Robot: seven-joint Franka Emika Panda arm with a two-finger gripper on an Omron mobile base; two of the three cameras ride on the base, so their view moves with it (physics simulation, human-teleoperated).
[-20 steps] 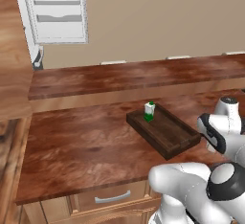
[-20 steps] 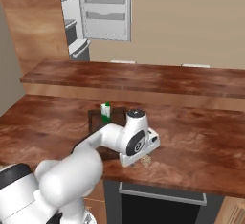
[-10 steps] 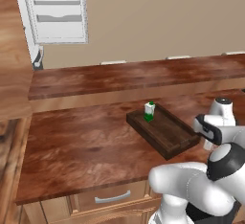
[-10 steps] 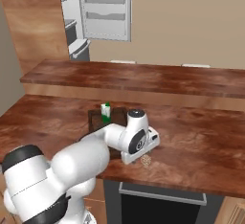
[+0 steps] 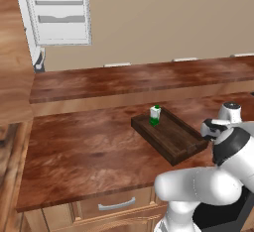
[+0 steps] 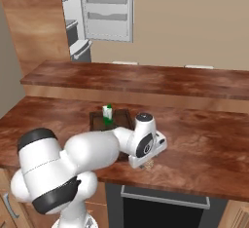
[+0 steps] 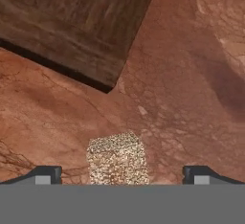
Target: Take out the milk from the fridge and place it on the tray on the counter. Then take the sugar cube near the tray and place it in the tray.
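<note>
The hand view is showing the sugar cube (image 7: 116,158) lying on the worktop (image 7: 191,98) between the two fingers (image 7: 45,174), just off a corner of the tray (image 7: 81,22); the left base view is showing instead the milk (image 5: 155,115) standing upright at the tray's far end. In the right base view the cube (image 6: 149,163) is peeking out beneath the hand. Since a second ago the arm has been folding lower over that spot. The fingers are standing wide apart, gripping nothing.
</note>
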